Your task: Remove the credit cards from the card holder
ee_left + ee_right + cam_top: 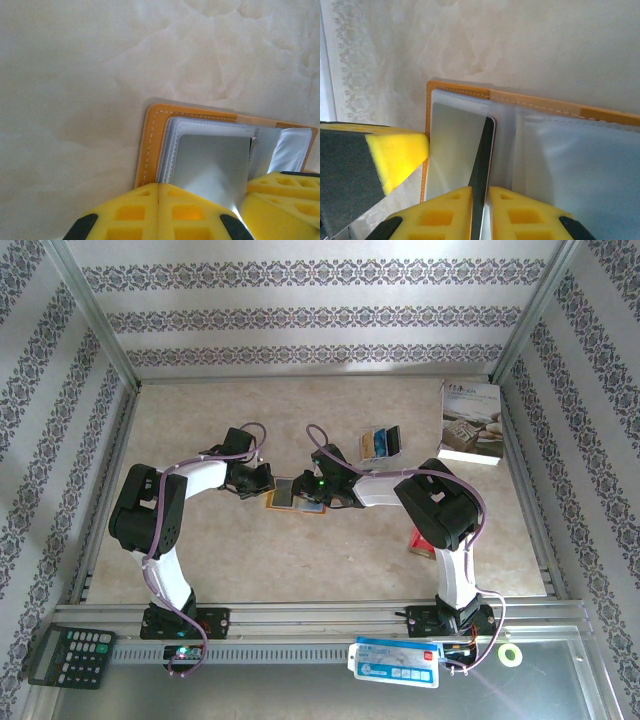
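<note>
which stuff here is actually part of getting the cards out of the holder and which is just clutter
Job in hand:
card holder
card between the right gripper's open fingers
left gripper, shut at the holder's edge
loose cards set aside

Lying about:
white book
calculator
blue-and-white packet
small green ring
</note>
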